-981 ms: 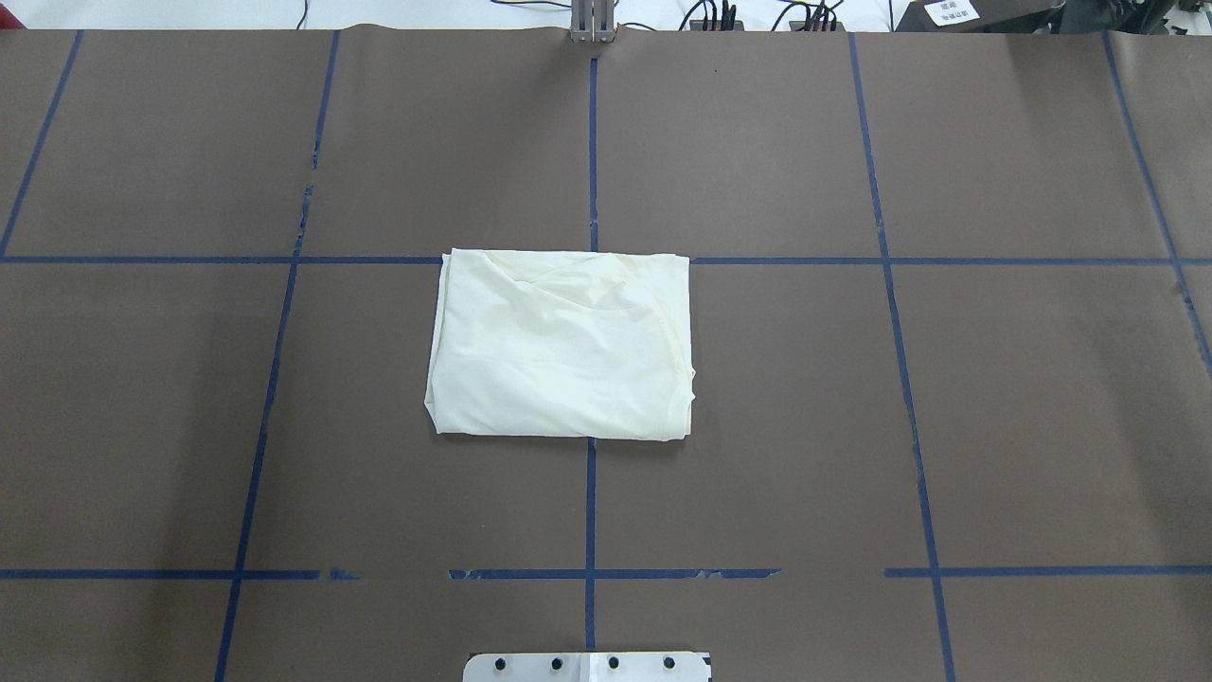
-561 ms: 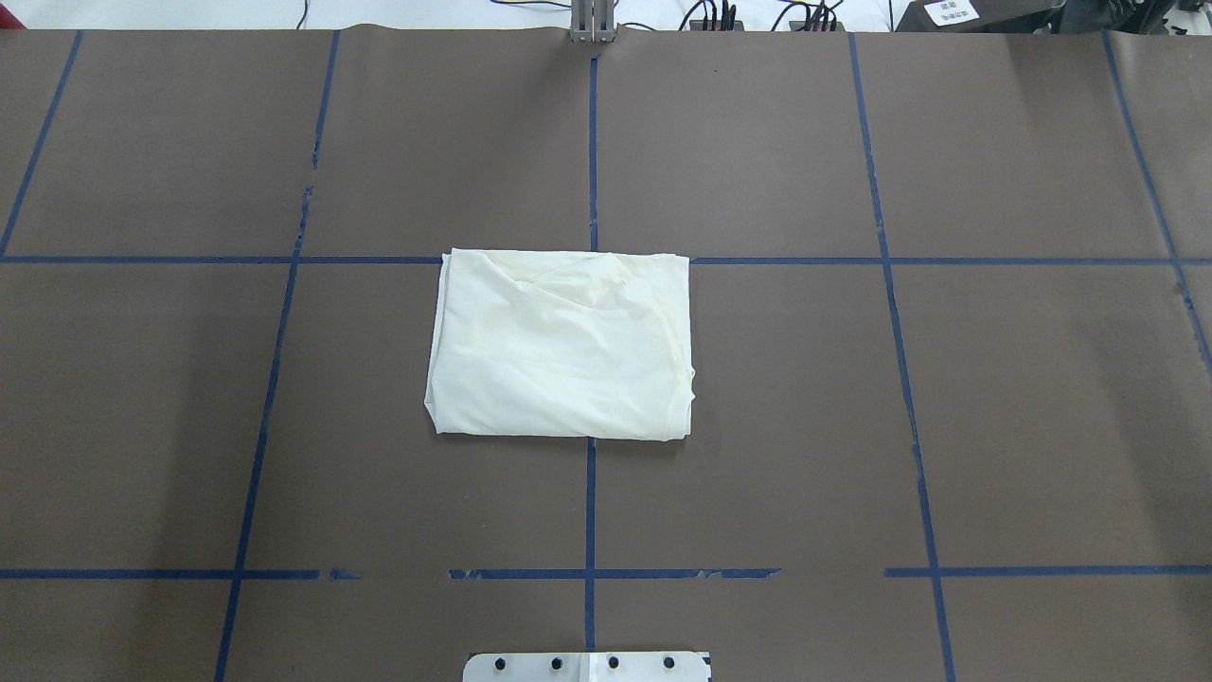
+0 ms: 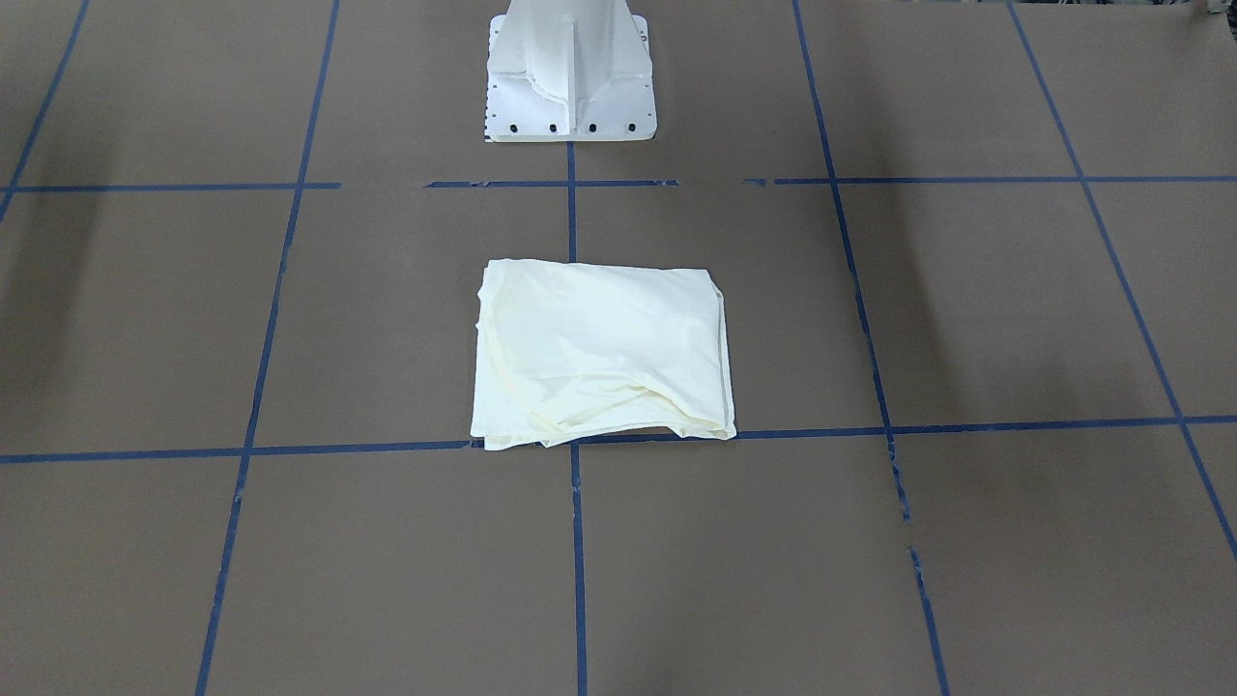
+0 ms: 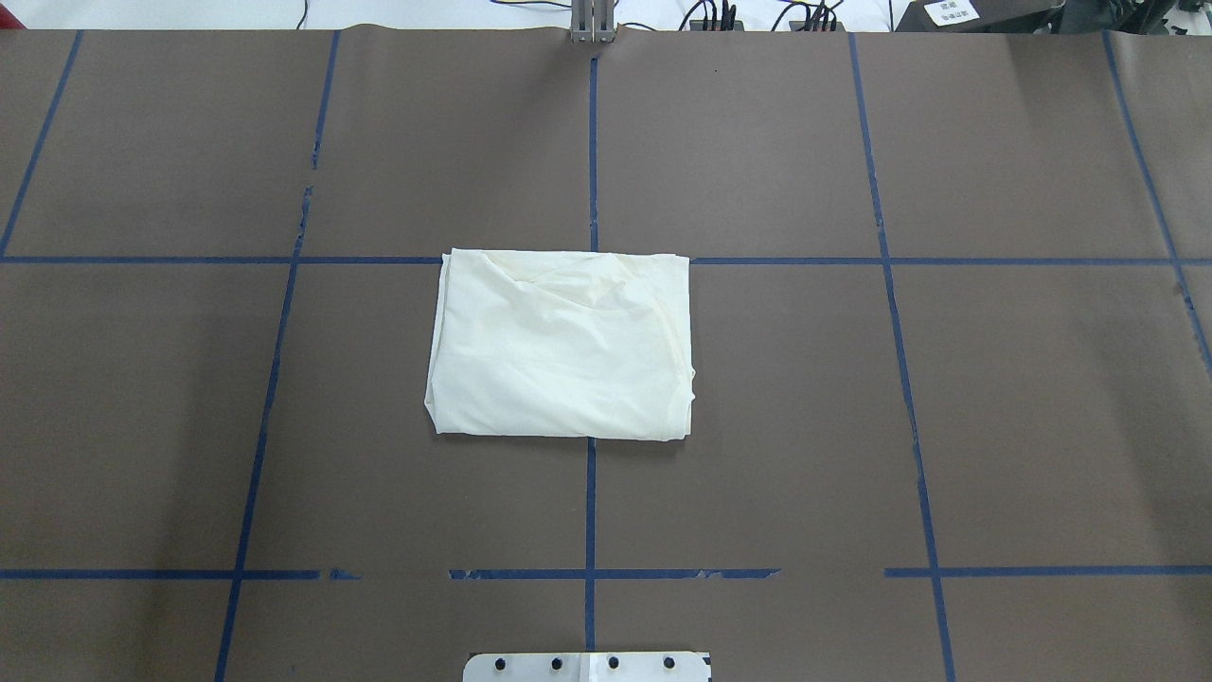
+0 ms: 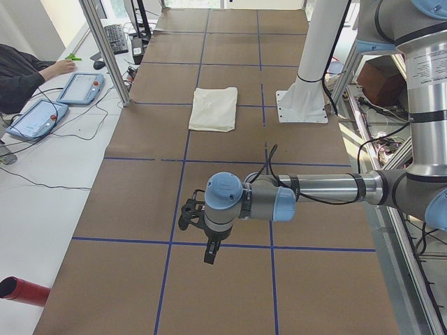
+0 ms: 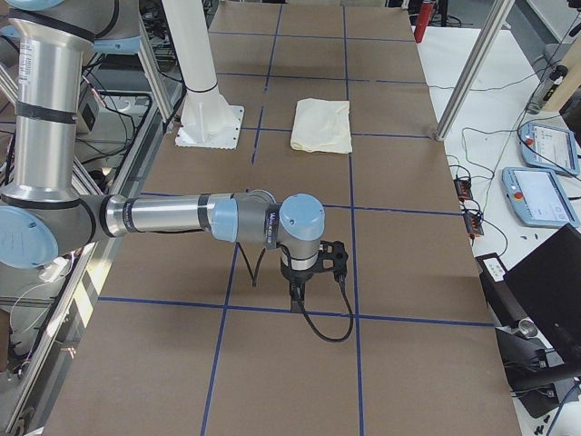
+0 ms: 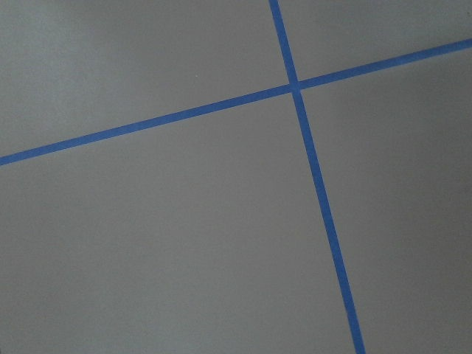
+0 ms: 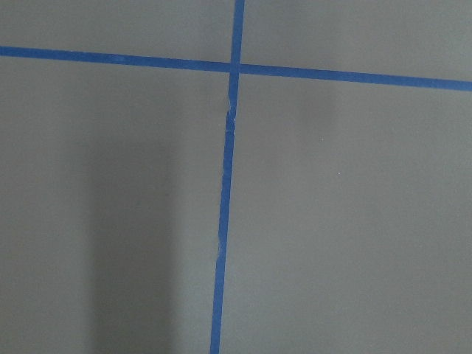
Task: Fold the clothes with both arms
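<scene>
The left arm's black two-finger gripper [image 5: 209, 251] points down over the brown paper-covered table [image 4: 757, 426]. It appears only in the view from the robot's left end, so we cannot tell whether its fingers are spread or closed. Its wrist camera sees nothing but the brown surface and a crossing of blue tape lines [image 7: 295, 87]. The silver and grey left arm [image 5: 314, 188] reaches out level from the robot's side with a black cable looped over it.

The right arm's black two-finger gripper [image 6: 296, 292] also hangs over the table at the opposite end. It appears only in the view from the robot's right end, so again we cannot tell how its fingers stand. Its wrist view shows another tape crossing [image 8: 234, 68] on bare brown paper, and a black cable [image 6: 322, 329] sags below the wrist.

Both grippers are well apart from the cream long-sleeved T-shirt [image 4: 561, 343]. The shirt lies folded into a rough rectangle near the table's middle, plain side up. It sits on the centre tape line, with its far edge along a cross line. It is in front of the white pedestal base [image 3: 570, 68] and does not touch it.

Beyond the table's far side, a person's dark sleeve and hand [image 5: 64, 67] rest near two grey tablet-like pendants [image 5: 80, 87].
</scene>
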`<state>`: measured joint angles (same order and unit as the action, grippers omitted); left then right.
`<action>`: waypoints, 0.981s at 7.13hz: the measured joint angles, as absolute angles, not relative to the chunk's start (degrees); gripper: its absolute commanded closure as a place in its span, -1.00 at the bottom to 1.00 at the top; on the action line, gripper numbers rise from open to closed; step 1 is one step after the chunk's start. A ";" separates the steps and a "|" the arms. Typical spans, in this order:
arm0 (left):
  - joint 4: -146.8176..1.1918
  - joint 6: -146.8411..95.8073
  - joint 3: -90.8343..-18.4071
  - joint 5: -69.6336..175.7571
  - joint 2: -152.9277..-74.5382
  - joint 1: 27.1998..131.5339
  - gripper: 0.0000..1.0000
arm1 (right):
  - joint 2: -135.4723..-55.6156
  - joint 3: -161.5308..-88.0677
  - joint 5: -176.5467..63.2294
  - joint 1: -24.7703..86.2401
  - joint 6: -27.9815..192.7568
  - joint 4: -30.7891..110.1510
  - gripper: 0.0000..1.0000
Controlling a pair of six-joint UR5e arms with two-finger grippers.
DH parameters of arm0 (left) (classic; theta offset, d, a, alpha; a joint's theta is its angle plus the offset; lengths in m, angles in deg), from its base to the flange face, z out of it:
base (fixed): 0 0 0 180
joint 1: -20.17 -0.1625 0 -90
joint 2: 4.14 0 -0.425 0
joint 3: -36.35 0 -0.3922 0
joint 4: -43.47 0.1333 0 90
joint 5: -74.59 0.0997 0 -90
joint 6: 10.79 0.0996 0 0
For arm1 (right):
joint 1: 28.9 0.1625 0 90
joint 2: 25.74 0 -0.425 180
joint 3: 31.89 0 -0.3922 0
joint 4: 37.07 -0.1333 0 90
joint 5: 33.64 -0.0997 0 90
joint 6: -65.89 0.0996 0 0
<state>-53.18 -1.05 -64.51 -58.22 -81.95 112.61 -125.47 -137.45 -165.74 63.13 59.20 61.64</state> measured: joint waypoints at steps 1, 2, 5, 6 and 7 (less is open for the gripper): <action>-53.48 -1.81 -64.54 -58.32 -81.92 112.16 -1.00 | -125.44 -137.46 -165.76 63.13 59.21 61.62 -1.00; -53.67 -2.06 -64.57 -58.47 -81.90 112.00 -1.00 | -125.36 -137.55 -165.79 63.13 59.21 61.58 -1.00; -53.85 -2.17 -64.72 -58.73 -81.92 111.93 -1.00 | -125.12 -137.70 -165.80 62.98 59.19 61.55 -1.00; -53.87 -2.17 -64.72 -58.73 -81.92 111.93 -1.00 | -125.08 -137.71 -165.82 62.96 59.15 61.55 -1.00; -53.85 -2.17 -64.72 -58.74 -81.92 111.93 -1.00 | -125.08 -137.71 -165.82 62.95 59.13 61.55 -1.00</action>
<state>-53.85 -2.17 -64.72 -58.74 -81.92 111.93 -125.08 -137.71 -165.82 62.95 59.13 61.55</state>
